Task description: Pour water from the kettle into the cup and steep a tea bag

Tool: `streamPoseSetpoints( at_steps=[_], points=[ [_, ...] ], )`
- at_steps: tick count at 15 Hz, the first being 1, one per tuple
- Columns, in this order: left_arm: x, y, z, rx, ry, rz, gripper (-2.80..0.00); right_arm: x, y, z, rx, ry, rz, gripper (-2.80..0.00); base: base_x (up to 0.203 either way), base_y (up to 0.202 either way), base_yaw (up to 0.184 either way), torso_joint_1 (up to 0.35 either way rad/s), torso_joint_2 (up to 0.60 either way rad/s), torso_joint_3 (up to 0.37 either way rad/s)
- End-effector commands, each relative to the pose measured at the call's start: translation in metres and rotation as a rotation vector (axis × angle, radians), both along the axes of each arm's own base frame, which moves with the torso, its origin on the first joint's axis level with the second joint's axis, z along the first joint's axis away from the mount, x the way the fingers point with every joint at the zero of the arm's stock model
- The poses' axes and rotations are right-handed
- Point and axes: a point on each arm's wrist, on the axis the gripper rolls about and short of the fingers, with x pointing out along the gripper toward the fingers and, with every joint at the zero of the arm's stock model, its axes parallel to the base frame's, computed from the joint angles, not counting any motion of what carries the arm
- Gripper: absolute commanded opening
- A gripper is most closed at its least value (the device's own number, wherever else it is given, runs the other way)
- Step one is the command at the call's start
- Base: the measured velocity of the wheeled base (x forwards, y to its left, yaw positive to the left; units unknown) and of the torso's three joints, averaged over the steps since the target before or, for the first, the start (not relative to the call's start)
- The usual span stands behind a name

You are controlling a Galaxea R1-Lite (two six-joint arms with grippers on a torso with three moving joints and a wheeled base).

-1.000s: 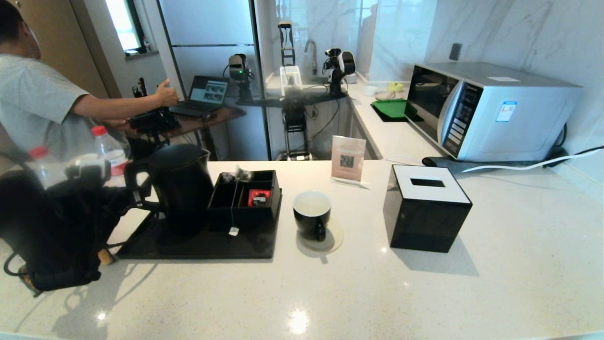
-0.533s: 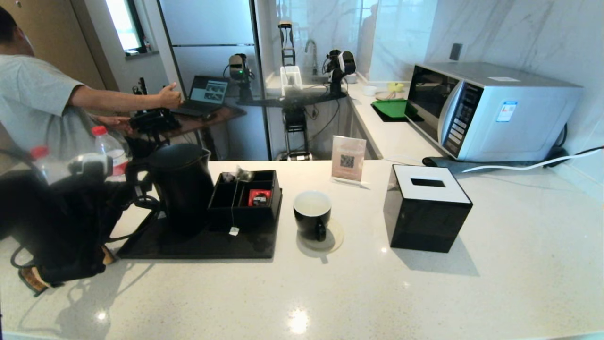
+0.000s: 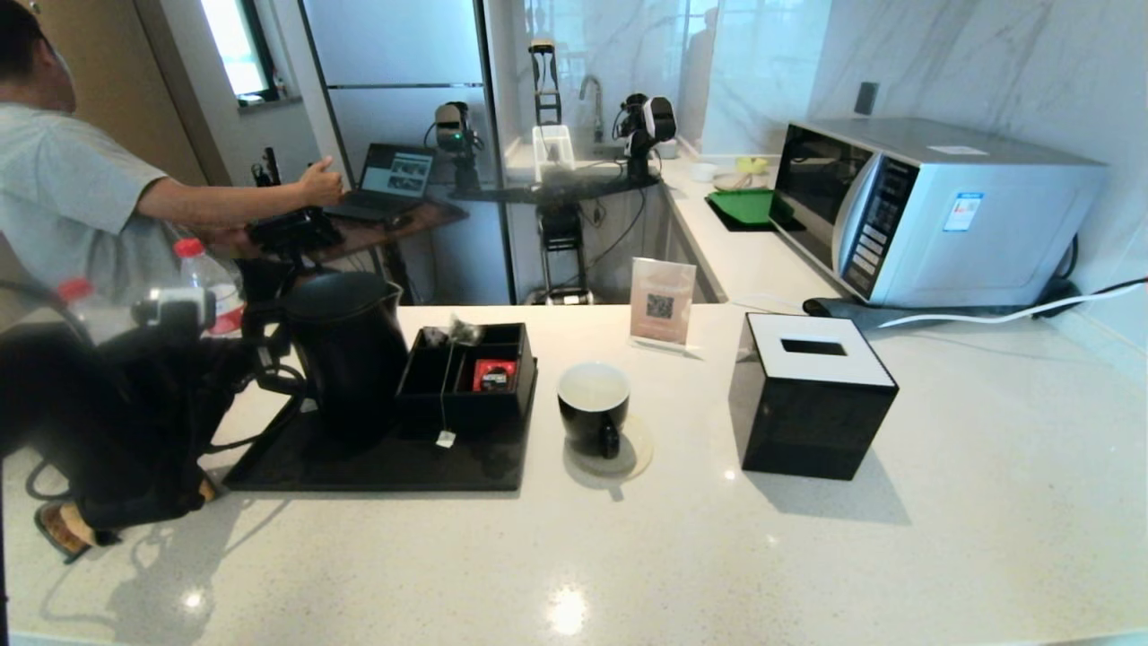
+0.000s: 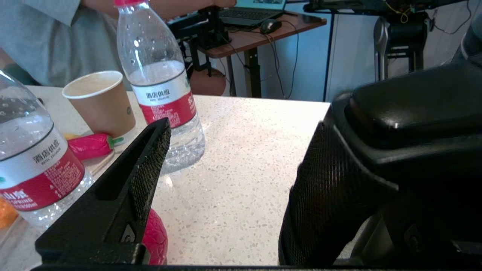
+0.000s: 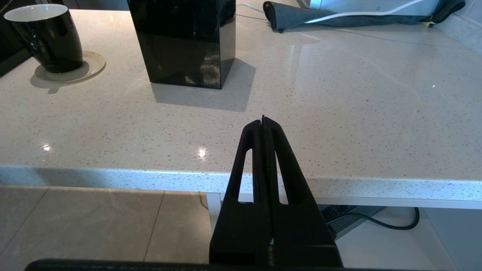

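The black kettle [image 3: 348, 354] stands on a black tray [image 3: 377, 467] at the left. My left gripper [image 3: 258, 354] is at its loop handle and stands open. In the left wrist view [image 4: 241, 150] bare counter and part of a water bottle show between the fingers. The kettle's black handle [image 4: 414, 113] lies just outside one mesh finger [image 4: 331, 195]. The black cup [image 3: 594, 408] with a white inside sits on a coaster, right of the tray. The tea bag [image 3: 463, 330] rests on the black organiser box, its string hanging to a tag [image 3: 444, 439]. My right gripper [image 5: 263, 122] is shut and empty off the counter's front edge.
Two red-capped water bottles [image 4: 160, 75], a tan paper cup [image 4: 99, 101] and a red toy chilli [image 4: 88, 145] stand left of the kettle. A black tissue box [image 3: 812, 399], a sign card [image 3: 662, 301] and a microwave [image 3: 933, 211] are to the right. A person [image 3: 72, 197] stands at the back left.
My left arm has edged up and in towards the kettle's handle. The person's arm has shifted a little. The right arm has not moved.
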Motion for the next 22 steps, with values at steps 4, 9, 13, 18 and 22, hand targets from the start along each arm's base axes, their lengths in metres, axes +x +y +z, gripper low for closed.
streamPoseSetpoints(
  at_steps=[4,9,13,18,22],
  points=[
    [0.005,-0.002,0.015,0.023,-0.087,-0.01,0.0,0.0,0.0,0.0,0.0,0.0,0.001,-2.8,0.0,0.0,0.0,0.0,0.0,0.0],
    [0.005,-0.003,0.018,0.03,-0.097,-0.039,0.0,0.0,0.0,0.0,0.0,0.0,0.001,-2.8,0.0,0.0,0.0,0.0,0.0,0.0],
    [0.005,-0.003,0.018,0.034,-0.095,-0.041,0.0,0.0,0.0,0.0,0.0,0.0,0.001,-2.8,0.0,0.0,0.0,0.0,0.0,0.0],
    [0.006,-0.002,0.018,0.039,-0.098,-0.067,0.0,0.0,0.0,0.0,0.0,0.0,0.001,-2.8,0.0,0.0,0.0,0.0,0.0,0.0],
    [0.007,-0.001,0.014,0.04,-0.088,-0.096,0.0,0.0,0.0,0.0,0.0,0.0,0.001,-2.8,0.0,0.0,0.0,0.0,0.0,0.0]
  ],
)
